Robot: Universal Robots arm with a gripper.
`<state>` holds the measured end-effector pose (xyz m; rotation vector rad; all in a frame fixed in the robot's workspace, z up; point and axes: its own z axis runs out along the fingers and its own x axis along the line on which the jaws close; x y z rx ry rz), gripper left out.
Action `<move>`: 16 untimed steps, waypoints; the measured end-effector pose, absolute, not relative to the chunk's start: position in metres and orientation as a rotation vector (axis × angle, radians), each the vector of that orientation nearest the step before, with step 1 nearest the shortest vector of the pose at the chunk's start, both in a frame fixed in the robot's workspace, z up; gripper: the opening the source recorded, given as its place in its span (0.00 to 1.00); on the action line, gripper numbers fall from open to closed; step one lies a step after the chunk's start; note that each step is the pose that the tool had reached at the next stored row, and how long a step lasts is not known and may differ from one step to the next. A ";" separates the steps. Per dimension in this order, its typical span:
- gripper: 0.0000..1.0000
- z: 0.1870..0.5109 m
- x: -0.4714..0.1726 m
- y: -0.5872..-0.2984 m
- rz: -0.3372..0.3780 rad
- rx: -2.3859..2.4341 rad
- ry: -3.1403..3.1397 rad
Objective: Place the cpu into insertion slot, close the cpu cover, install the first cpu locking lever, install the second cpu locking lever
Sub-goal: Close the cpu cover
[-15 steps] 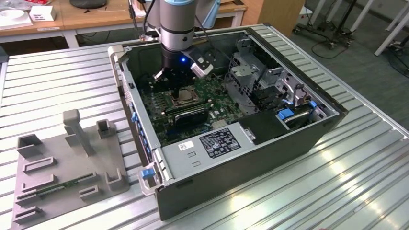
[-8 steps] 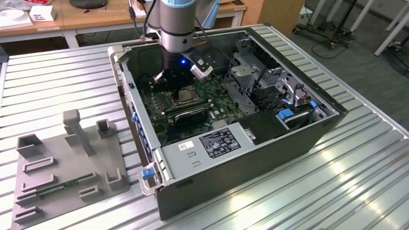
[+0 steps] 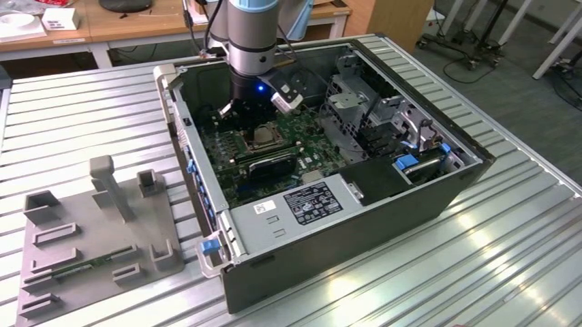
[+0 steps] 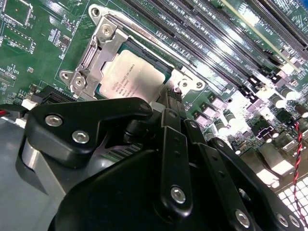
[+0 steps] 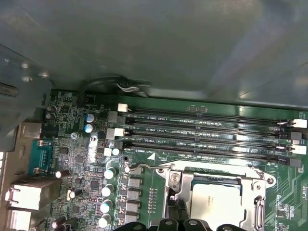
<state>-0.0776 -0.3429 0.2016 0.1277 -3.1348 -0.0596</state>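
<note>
Second wrist view: cpu (image 4: 130, 77) seated, cpu cover (image 4: 94, 50) down, gripper (image 4: 169, 92) pressed together at its edge. First wrist view: memory slots (image 5: 202, 130). Exterior view: open case (image 3: 454, 184) on bench (image 3: 91, 116).

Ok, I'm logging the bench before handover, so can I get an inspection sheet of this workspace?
Surface: ribbed metal table bearing open black computer case.
Job's things: silvery-beige square cpu seated in dark square insertion slot; silvery metal frame cover lying over it.
Clutter: grey moulded fixture tray at the exterior view's left.
Gripper: black gripper low over the slot's edge.
Cables: red-black twisted wire by the green motherboard.
Surroundings: wooden desks behind.
</note>
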 end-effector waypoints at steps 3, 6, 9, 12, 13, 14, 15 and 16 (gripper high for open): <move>0.11 0.200 -0.078 -0.343 -0.060 0.128 -3.135; 0.11 0.199 -0.078 -0.343 -0.058 0.128 -3.134; 0.11 0.198 -0.078 -0.343 -0.059 0.128 -3.135; 0.11 0.198 -0.078 -0.343 -0.059 0.128 -3.135; 0.11 0.198 -0.078 -0.343 -0.059 0.128 -3.135; 0.11 0.198 -0.078 -0.343 -0.059 0.128 -3.135; 0.11 0.197 -0.078 -0.343 -0.059 0.128 -3.135; 0.11 0.197 -0.078 -0.343 -0.059 0.128 -3.134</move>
